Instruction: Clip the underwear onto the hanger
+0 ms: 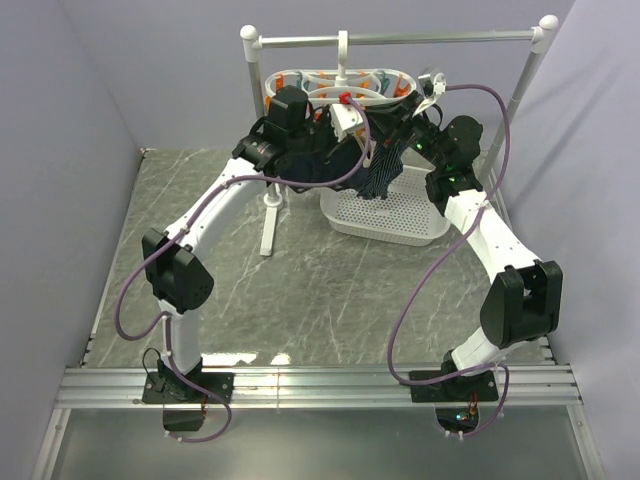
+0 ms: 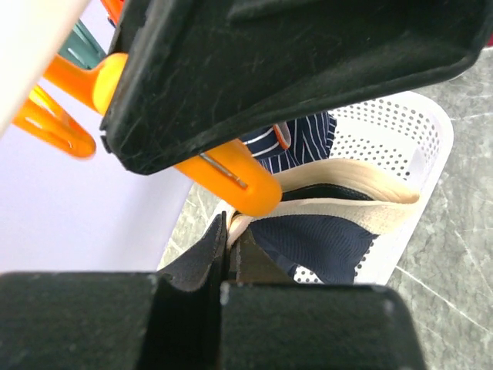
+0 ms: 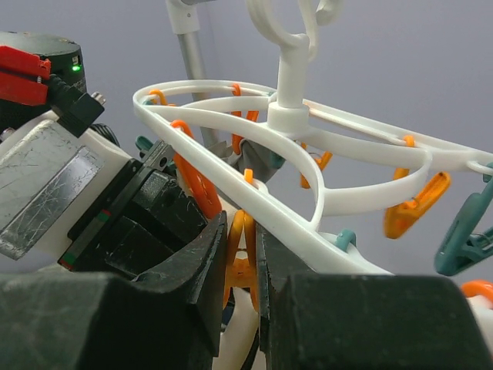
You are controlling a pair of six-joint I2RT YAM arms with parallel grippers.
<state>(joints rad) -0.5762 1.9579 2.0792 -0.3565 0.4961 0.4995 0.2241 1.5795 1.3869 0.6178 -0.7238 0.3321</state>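
Note:
The white looped hanger (image 1: 335, 82) hangs from the rail, with orange and teal clothespins under it; it also shows in the right wrist view (image 3: 308, 146). My left gripper (image 2: 229, 231) is shut on the beige waistband of the navy underwear (image 2: 323, 239), holding it up just under an orange clothespin (image 2: 231, 181). My right gripper (image 3: 243, 239) is shut on an orange clothespin (image 3: 245, 258), squeezing its handles from both sides. In the top view both grippers meet under the hanger, left gripper (image 1: 352, 135) and right gripper (image 1: 398, 128); the underwear is mostly hidden there by the arms.
A white perforated basket (image 1: 395, 215) sits below on the marble table; it also shows in the left wrist view (image 2: 400, 131). A navy pinstriped cloth (image 1: 385, 168) hangs from the hanger over it. The grey rail stand (image 1: 270, 215) has posts left and right of the hanger.

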